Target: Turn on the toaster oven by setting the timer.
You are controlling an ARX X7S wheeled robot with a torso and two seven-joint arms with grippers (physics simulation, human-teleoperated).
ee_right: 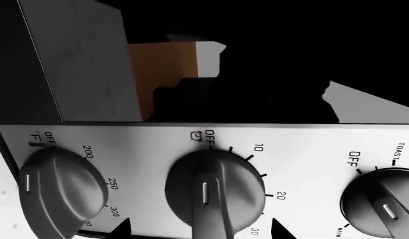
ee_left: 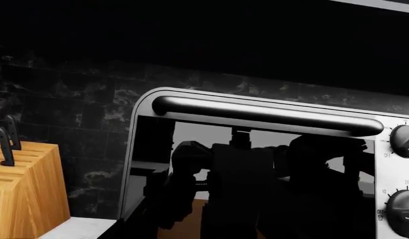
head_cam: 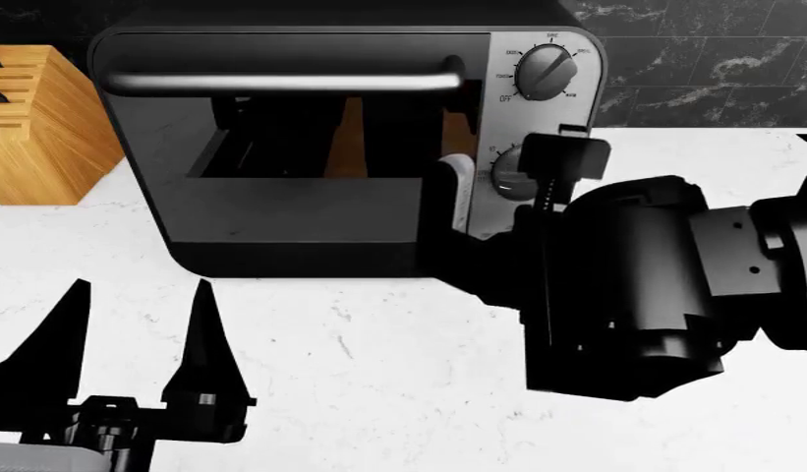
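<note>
Centrally, we see the oven standing on a white marbled counter, its glass door facing us and its silver panel at our right. In the right wrist view the panel carries three dials: a temperature dial, the timer dial marked with a clock, OFF, 10, 20 and 30, and a mode dial marked OFF and TOAST. The timer's ridge stands upright in that picture and its pointer appears to sit near OFF, so we judge the timer not yet set.

The right gripper reaches up to the panel, its two dark tips showing on either side of the timer dial, spread apart and not pinching it. The left gripper hangs low over the counter, well apart from the oven, its fingers spread and empty.

We judge these risks: if the tips close off-centre on the ridge, they may slip round the dial without turning it; if the wrist drifts sideways, it may catch a neighbouring dial instead; pushing too hard could shove the oven back along the smooth counter.

A wooden knife block stands just beside the oven at our left. Behind runs a dark marbled tile wall; the room is brightly lit.
</note>
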